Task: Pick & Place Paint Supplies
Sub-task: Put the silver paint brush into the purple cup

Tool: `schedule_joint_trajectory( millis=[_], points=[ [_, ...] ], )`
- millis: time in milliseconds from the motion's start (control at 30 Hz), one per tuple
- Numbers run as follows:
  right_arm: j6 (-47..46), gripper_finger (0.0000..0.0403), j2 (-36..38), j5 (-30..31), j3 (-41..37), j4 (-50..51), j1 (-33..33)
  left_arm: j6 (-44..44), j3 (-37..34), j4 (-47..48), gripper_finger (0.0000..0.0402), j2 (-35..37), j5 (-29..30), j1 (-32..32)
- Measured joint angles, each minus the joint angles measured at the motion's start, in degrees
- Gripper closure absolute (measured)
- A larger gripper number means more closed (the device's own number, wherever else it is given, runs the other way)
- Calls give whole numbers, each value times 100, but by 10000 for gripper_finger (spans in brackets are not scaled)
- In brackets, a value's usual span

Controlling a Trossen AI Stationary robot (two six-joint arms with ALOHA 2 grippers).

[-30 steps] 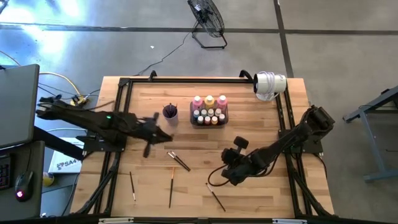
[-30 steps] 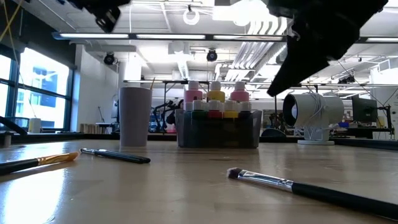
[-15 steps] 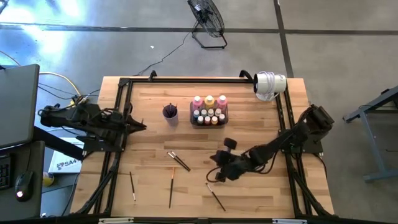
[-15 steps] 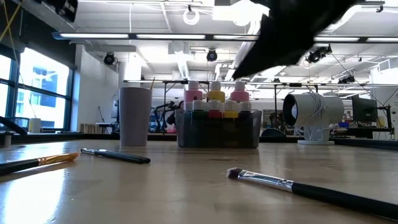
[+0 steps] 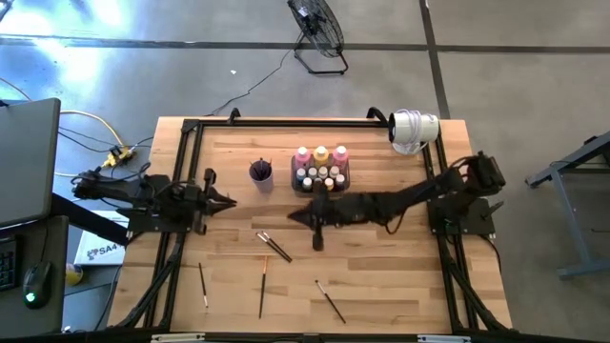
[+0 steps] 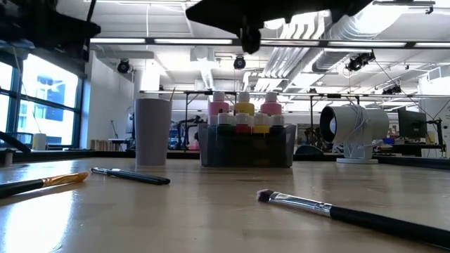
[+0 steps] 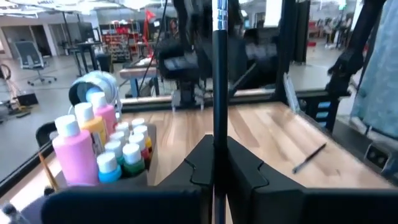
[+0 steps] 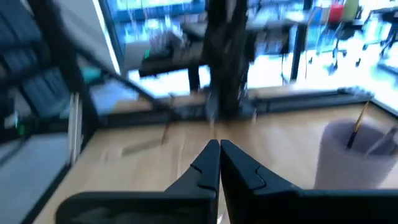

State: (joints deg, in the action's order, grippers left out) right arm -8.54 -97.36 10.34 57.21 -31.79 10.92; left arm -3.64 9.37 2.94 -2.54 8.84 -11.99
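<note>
You had most of the job left: by the cup [image 5: 261, 172], the tray [image 5: 320, 187] held the bottles [image 5: 321, 168], while five brushes [image 5: 274, 247] lay on the table [image 5: 381, 286] nearer its front edge than the cup. Your right gripper [image 5: 315, 225] hung just in front of the tray, fingers pressed together on nothing. Your left gripper [image 5: 223, 201] sat out toward the table's left rail from the cup, closed too, but a thin dark stick-like thing crossed its fingers in the wrist view and you could not tell if it was gripped.
</note>
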Motion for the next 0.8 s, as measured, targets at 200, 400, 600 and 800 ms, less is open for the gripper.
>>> schedule_joint_trajectory(
  millis=[200,400,600,800],
  points=[
    [-15,400,-2,-699,4,-643,-519,-60,-287,-439,394,-27,100,0],
    [-17,400,-17,-737,4,-871,-663,-19,-287,-667,389,-29,103,0],
    [118,400,-327,-769,9,-1596,-658,-19,-287,-730,394,-32,143,0],
    [87,400,-709,-756,174,-1866,-735,-48,-287,-751,392,-32,141,0]
  ],
)
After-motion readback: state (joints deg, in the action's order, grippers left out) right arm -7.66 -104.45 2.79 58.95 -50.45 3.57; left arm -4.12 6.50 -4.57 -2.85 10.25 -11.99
